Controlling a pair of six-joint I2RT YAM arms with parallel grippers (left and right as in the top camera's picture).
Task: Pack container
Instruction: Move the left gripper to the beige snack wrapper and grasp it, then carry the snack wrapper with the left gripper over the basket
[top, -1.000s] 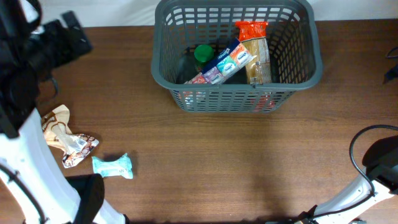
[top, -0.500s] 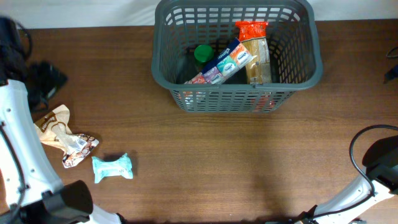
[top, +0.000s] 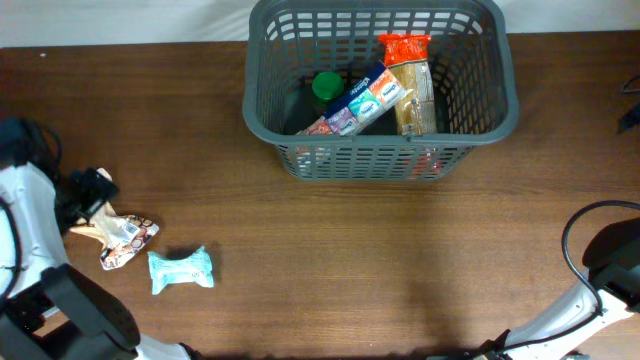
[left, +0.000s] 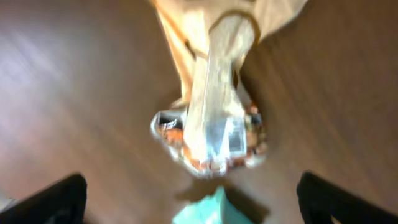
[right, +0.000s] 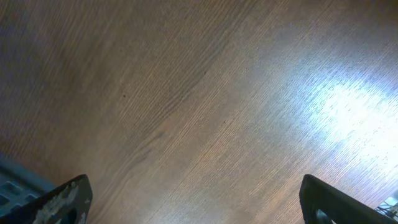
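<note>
**Basket at the far side, both grippers spread wide**

Overhead: the container (top: 370, 160) stands at the far middle of the table (top: 400, 260). It holds a green-capped item (top: 326, 86), a blue packet (top: 362, 102) and an orange-topped packet (top: 411, 88). Well apart, near the left edge, lie a tan packet (top: 115, 235) and a teal packet (top: 181, 268), with the left gripper (top: 88, 192) just beside the tan one.

Left wrist: blurred, but its fingertips (left: 50, 199) show, set wide apart over the tan packet.

Right wrist: the right gripper (right: 196, 202) is spread wide over bare wood.
</note>
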